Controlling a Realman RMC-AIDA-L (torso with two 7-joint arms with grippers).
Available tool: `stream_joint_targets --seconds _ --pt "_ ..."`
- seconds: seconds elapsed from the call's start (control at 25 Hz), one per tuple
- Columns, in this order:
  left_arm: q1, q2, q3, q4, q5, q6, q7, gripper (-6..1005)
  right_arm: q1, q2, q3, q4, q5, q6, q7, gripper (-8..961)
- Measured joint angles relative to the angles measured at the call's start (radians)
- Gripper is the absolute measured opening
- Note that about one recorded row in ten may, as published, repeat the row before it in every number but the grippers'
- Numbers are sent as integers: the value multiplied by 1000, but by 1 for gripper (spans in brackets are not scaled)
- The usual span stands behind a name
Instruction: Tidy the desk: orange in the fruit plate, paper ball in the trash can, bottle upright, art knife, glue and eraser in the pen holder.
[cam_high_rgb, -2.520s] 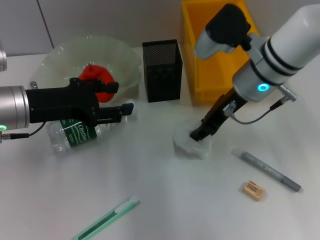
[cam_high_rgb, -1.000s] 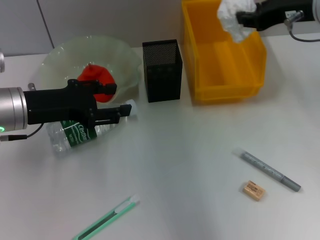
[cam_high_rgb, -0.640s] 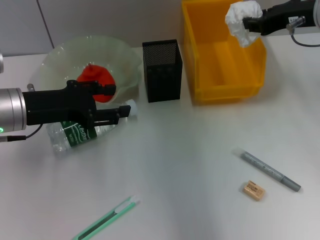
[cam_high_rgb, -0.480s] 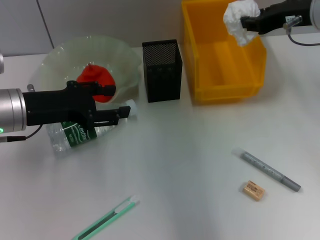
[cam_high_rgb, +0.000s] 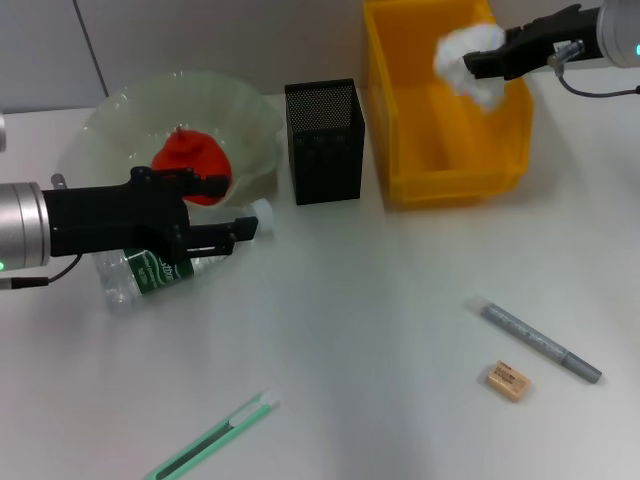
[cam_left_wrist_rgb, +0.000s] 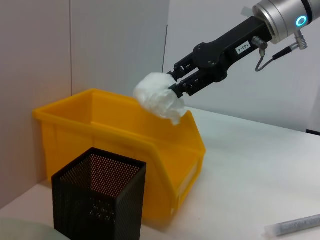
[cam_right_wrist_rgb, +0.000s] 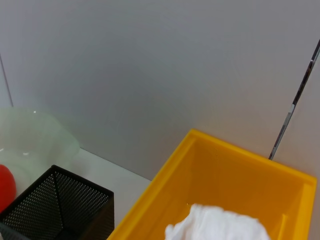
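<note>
Head view: the right gripper has the white crumpled paper ball over the yellow plastic bin.
Its fingers are opening around the ball, which hangs just below them above the bin's open middle. Best to let go only there. The left gripper hovers by the lying clear plastic bottle; its fingers stand open.

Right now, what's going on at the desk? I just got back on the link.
The right gripper is opening around the paper ball, which is still at its fingers above the yellow bin, not yet dropped. The left gripper sits over the lying bottle, near its cap end. The orange is already in the fruit plate. The eraser, the grey pen-shaped item and the green one are on the desk outside the pen holder.
</note>
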Motion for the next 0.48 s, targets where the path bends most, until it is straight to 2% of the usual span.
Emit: stream_joint_targets --seconds 0.2,0.48 --pt "1 0 -2 1 0 -1 -1 695 2 0 0 2 0 10 0 548" --pt "-2 0 -10 3 -1 -3 -2 695 -26 5 -20 -37 33 12 0 655"
